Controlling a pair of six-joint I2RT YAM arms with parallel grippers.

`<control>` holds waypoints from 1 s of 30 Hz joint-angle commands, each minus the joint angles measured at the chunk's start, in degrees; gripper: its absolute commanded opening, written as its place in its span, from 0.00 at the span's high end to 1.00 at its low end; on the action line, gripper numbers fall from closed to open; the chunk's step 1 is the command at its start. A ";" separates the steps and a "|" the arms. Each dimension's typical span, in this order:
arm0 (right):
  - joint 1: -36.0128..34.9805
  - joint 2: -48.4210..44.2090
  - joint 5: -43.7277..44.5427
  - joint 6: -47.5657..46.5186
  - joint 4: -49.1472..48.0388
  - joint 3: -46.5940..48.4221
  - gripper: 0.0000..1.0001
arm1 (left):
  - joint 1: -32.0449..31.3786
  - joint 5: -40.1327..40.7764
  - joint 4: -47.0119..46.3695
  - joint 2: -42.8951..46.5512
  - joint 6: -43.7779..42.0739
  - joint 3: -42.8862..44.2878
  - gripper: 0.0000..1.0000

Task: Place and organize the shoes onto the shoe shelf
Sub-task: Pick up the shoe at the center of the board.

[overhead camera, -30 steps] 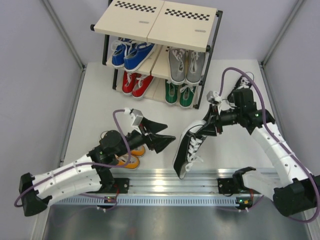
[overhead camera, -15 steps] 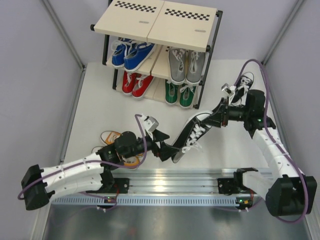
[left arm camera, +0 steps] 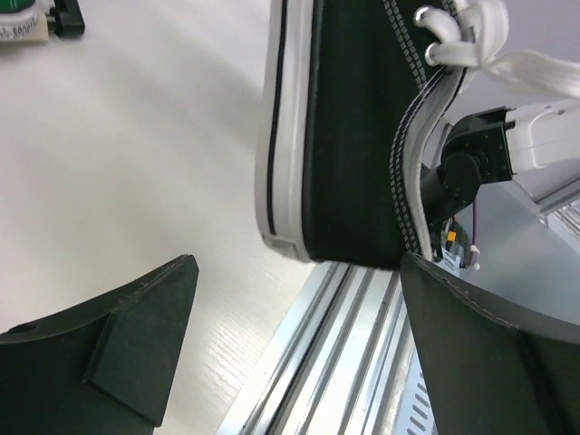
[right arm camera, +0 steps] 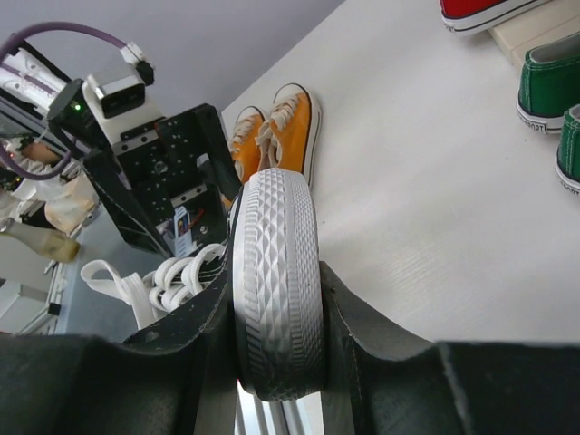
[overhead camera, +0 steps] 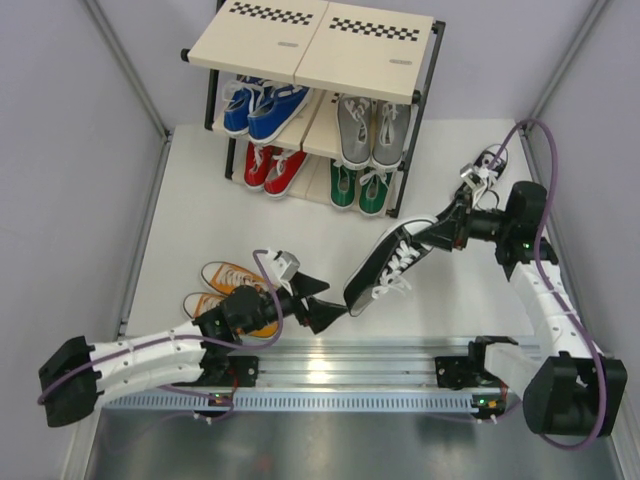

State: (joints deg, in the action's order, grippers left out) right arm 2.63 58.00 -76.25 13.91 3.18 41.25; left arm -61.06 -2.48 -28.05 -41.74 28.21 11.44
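- Shoe shelf (overhead camera: 300, 50) carries four pairs: the blue pair (overhead camera: 262, 107) and grey pair (overhead camera: 372, 130) on the middle tier, the red pair (overhead camera: 272, 168) and green pair (overhead camera: 360, 187) on the bottom tier. Its top tier is bare.
- One black shoe (overhead camera: 385, 265) hangs tilted above the table (overhead camera: 450, 290). The right pincer (overhead camera: 440, 232) pinches its toe end across the sole.
- The left pincer (overhead camera: 320, 302) is spread wide at the shoe's heel. Whether a finger touches the shoe I cannot tell.
- This looks like a hand-over or a re-grip, so the black shoe is not yet shelved.
- What looks like the second black shoe (overhead camera: 487, 160) lies behind the right wrist, partly hidden.
- The orange pair (overhead camera: 225, 278) sits on the table beside the left arm.
- By my reckoning, two of six pairs remain, and the top tier is the free place for them.
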 commanded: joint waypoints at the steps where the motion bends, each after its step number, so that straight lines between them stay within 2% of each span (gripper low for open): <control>1: 1.41 -1.40 -5.14 3.93 -5.64 0.32 1.00 | -0.03 -0.68 -16.74 -2.02 6.94 -3.44 0.02; 8: 1.50 -0.78 -5.84 4.28 -5.99 0.05 1.00 | -0.03 -9.56 -25.64 -11.17 10.99 -2.04 0.02; 12: 1.50 -0.34 -6.46 4.54 -6.17 0.14 1.00 | -0.03 -8.42 -28.72 -12.75 10.82 -2.30 0.02; 24: 0.97 0.19 -7.16 5.51 -6.26 0.32 1.00 | -0.03 -5.17 -33.91 -22.42 11.87 4.02 0.02; 26: 0.88 0.10 -7.07 5.51 -6.26 0.32 1.00 | -0.03 -5.08 -34.44 -24.44 12.05 4.99 0.03; 30: 0.88 0.10 -7.16 5.42 -6.34 0.23 1.00 | -0.03 -4.90 -34.96 -26.55 12.75 6.22 0.11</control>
State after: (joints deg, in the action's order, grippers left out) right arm 3.55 58.78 -80.23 17.23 -1.34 40.49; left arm -61.17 -10.68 -54.46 -67.55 39.66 14.20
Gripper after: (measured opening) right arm 0.317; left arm 0.906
